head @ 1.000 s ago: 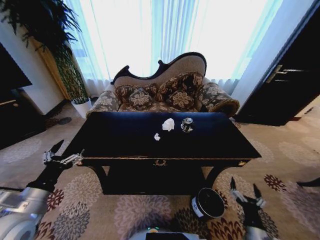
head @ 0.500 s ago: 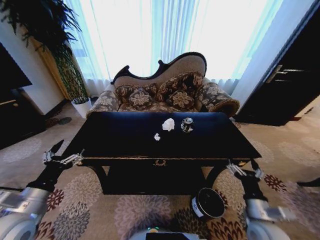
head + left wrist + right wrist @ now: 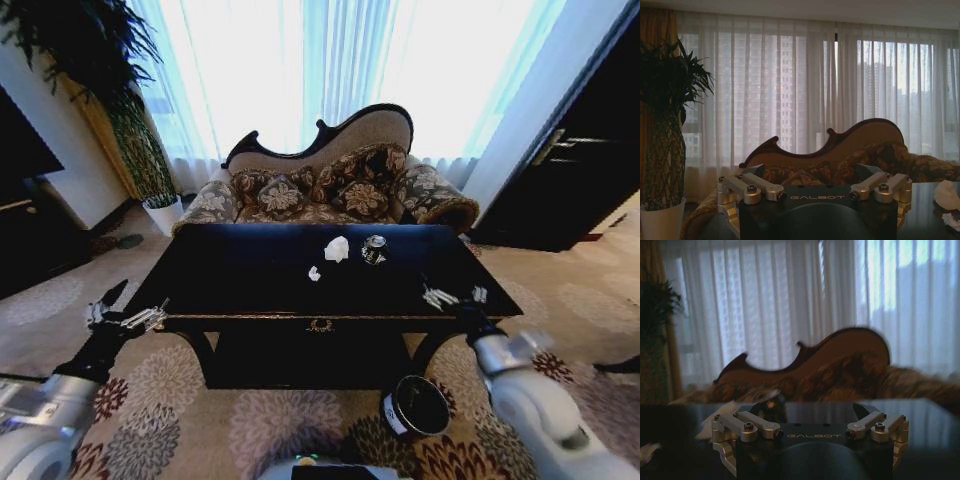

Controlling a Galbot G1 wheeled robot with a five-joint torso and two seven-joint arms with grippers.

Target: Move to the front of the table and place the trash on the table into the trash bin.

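The drink can (image 3: 374,249) stands upright toward the back of the table (image 3: 250,280), the crumpled paper wad (image 3: 337,248) just beside it. It lies ahead and to the left of the right gripper (image 3: 452,296), the nearer arm, whose fingers seem spread wide and empty. The left gripper (image 3: 124,318) hangs open off the table's left corner.

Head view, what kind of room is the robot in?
Likely a hotel suite or formal living room: a patterned sofa, sheer curtains across tall windows, and a glossy black console table.
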